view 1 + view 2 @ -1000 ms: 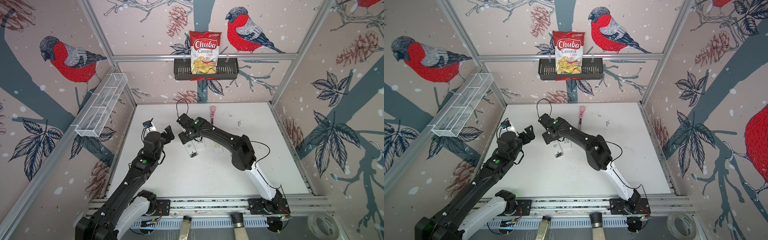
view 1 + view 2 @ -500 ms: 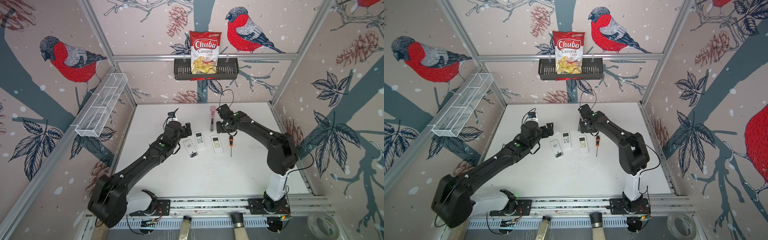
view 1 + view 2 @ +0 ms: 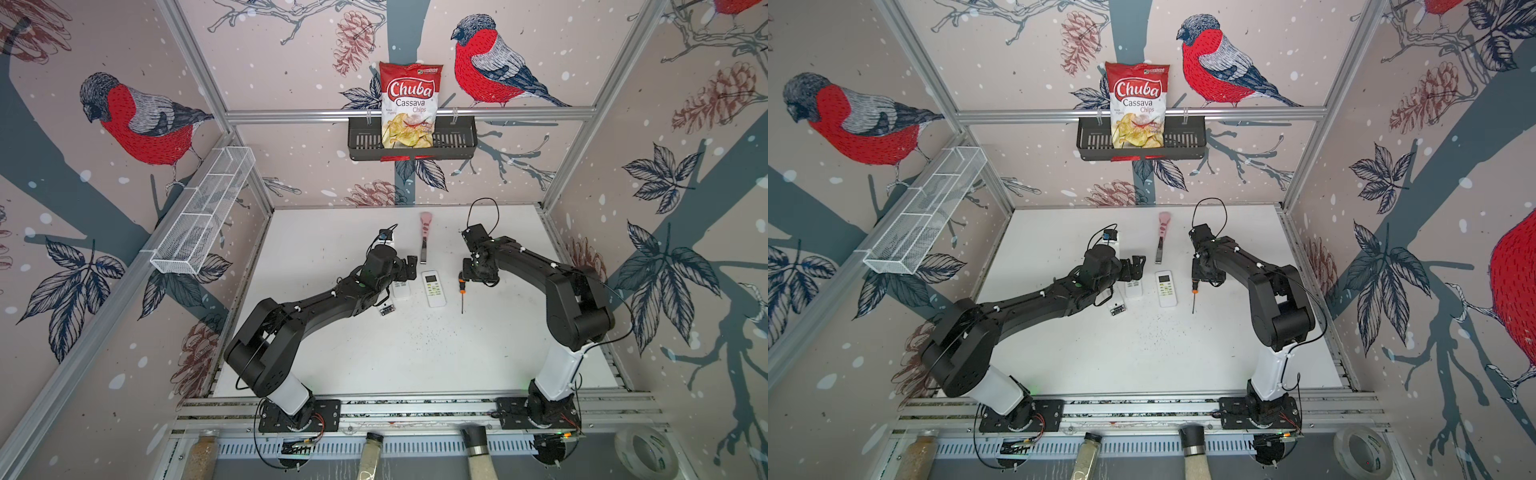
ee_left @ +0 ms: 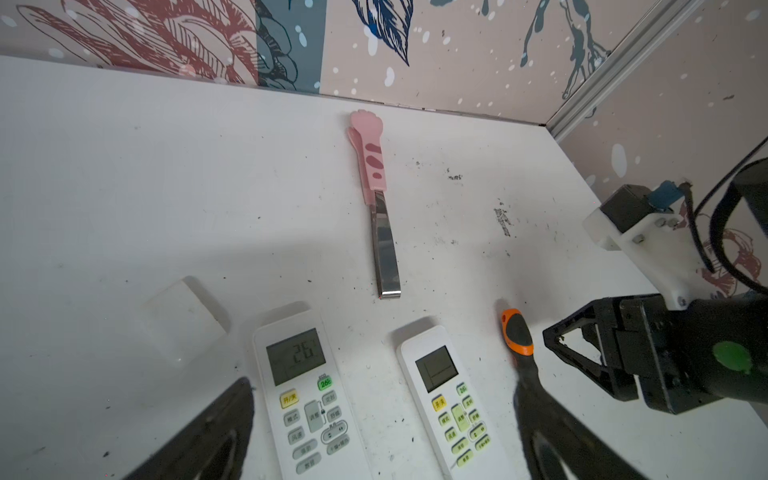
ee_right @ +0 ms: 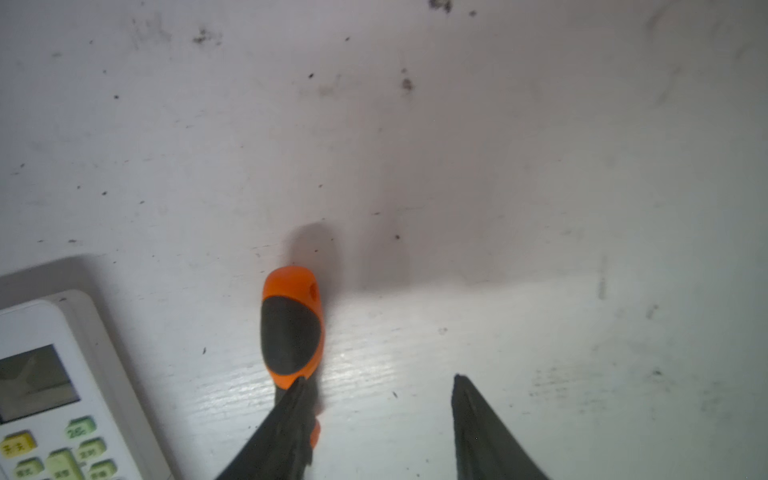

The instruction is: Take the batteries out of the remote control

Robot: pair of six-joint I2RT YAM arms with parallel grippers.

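Observation:
Three white remotes lie mid-table. The one [image 3: 386, 309] half hidden under my left arm shows dark batteries [image 3: 1117, 308] in its open end. My left gripper [image 3: 409, 268] hovers open and wide over the middle remote [image 4: 307, 395], empty, with the other remote [image 4: 449, 399] beside it. My right gripper [image 5: 378, 378] stands open and low at the orange-and-black screwdriver [image 5: 291, 332]. One of its fingers [image 5: 286, 424] overlaps the handle, and only bare table shows between the two fingers. In both top views that gripper [image 3: 1204, 270] sits over the screwdriver [image 3: 1194, 293].
Pink-handled tongs [image 3: 424, 237] lie behind the remotes. A small white square cover [image 4: 183, 320] lies left of the middle remote. A black basket [image 3: 411, 143] with a chips bag hangs on the back wall, a wire shelf [image 3: 203, 216] on the left wall.
My right arm left the remotes and swung right and down onto the screwdriver, jaws narrowing. My left arm stretched rightward over the remotes, still wide open.

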